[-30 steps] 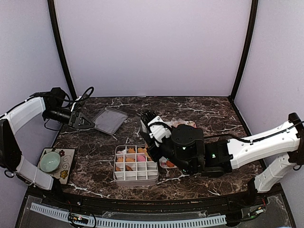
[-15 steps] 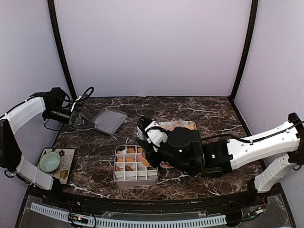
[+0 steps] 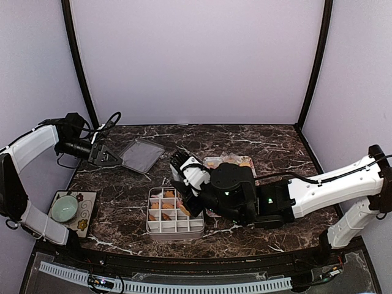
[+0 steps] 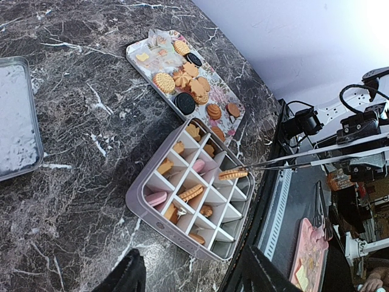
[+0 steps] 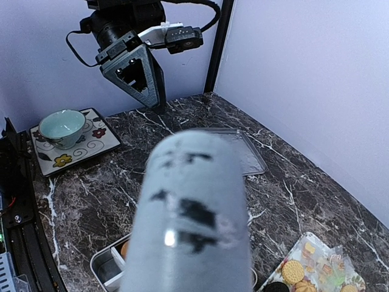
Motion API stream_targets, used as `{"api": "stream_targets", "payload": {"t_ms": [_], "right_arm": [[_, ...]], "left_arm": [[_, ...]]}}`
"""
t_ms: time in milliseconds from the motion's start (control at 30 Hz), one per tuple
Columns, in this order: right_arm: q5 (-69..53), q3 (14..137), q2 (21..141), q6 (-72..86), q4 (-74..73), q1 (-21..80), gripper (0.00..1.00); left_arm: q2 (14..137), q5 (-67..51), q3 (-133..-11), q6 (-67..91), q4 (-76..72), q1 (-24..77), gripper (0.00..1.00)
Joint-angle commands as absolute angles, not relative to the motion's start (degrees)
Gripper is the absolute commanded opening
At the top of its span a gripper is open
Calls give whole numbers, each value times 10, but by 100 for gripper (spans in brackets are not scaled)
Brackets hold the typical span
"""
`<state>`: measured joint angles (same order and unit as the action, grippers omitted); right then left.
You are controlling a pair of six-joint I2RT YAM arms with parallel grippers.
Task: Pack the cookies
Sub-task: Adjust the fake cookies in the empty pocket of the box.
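Observation:
Tongs (image 4: pixel 285 161) reach in from the right and pinch a round golden cookie (image 4: pixel 233 174) above the grey divided box (image 4: pixel 146 213). Several cookies (image 4: pixel 191 193) lie in its cells. More cookies (image 4: pixel 164 82) sit on the flower-patterned tray (image 4: pixel 137 52) behind it. My right gripper (image 3: pixel 187 174) is shut on the tongs over the box (image 3: pixel 174 233); their blurred handle (image 5: pixel 191 213) fills the right wrist view and hides the fingers. My left gripper (image 3: pixel 109 157) hangs open and empty at the far left, seen again as the left gripper (image 4: pixel 189 263).
A shallow metal lid (image 3: pixel 141 155) lies at the back left beside the left gripper. A pale green cup (image 3: pixel 64 208) stands on a small flowered square plate at the table's left edge. The dark front rail (image 3: pixel 184 269) runs along the near side.
The right arm has shifted slightly left, keeping the tongs over the divided box. The left arm has not moved.

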<state>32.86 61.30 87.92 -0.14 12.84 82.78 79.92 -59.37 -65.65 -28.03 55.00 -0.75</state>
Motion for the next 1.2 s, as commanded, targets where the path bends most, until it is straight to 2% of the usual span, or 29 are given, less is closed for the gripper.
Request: {"api": "stream_targets", "payload": {"t_ms": [0,933,1167], "right_arm": [[309,635,884,0,144,831,0],[293,632,946,-7,125,824,0],[292,633,929,-10,102,824,0]], "left_arm": [[797,-605,-665,-285,558,-10,55],[798,-605,-668,-286,559,-10,55],[800,-605,-669,-287,560,-11,55]]}}
